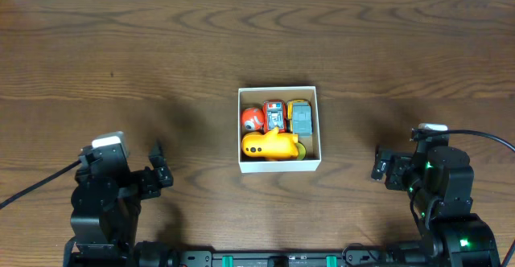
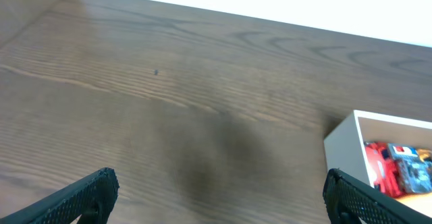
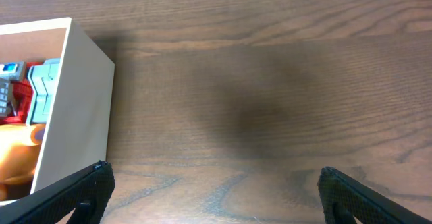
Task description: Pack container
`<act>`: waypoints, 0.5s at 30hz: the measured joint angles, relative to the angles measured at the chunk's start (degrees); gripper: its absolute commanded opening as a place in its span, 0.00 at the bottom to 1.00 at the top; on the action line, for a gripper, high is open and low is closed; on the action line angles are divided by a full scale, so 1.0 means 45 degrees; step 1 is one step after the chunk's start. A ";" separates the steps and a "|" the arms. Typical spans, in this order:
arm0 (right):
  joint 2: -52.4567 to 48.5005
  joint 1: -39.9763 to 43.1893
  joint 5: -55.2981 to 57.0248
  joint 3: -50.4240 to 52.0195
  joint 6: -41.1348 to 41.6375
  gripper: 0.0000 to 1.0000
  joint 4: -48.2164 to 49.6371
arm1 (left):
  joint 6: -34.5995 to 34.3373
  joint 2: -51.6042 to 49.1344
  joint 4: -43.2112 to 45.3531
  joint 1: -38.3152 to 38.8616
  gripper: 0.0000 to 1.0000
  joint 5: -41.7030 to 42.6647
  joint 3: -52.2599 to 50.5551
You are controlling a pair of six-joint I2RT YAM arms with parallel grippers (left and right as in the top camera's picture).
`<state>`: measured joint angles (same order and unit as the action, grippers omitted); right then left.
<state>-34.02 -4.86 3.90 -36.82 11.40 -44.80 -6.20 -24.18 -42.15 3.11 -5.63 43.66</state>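
The white-walled square cardboard container (image 1: 279, 166) is packed with colourful toys (image 1: 269, 144), so left jaws and right jaws are held open, empty.

Robotics lab bench — wood-grain table (image 1: 121, 50), cabled robot arms (image 1: 100, 199)

Container (image 1: 278, 166) sole obstacle, centre of table (image 1: 121, 50). Toys crowd its interior; yellow toy (image 1: 270, 144) blocks 6 o'clock side. Open wood at 9, 12, 3 o'clock. Left gripper (image 1: 161, 164) at 8, right gripper (image 1: 380, 165) at 4, both well apart from walls.
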 measured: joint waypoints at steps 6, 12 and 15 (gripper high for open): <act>0.0005 0.0000 0.0000 0.0010 0.0034 0.99 -0.0010 | 0.0000 -0.0044 -0.0005 0.0000 0.98 -0.0296 -0.0019; 0.0005 0.0000 0.0000 0.0010 0.0034 0.99 -0.0015 | 0.0000 -0.0044 -0.0355 0.0000 0.98 -0.0427 -0.0019; 0.0005 0.0005 0.0000 0.0015 0.0034 0.99 -0.0019 | 0.0000 -0.0044 -0.0476 0.0000 0.98 -0.0452 -0.0019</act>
<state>-34.00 -4.84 3.90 -36.75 11.55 -44.88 -6.20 -24.38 -44.29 3.11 -7.66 43.57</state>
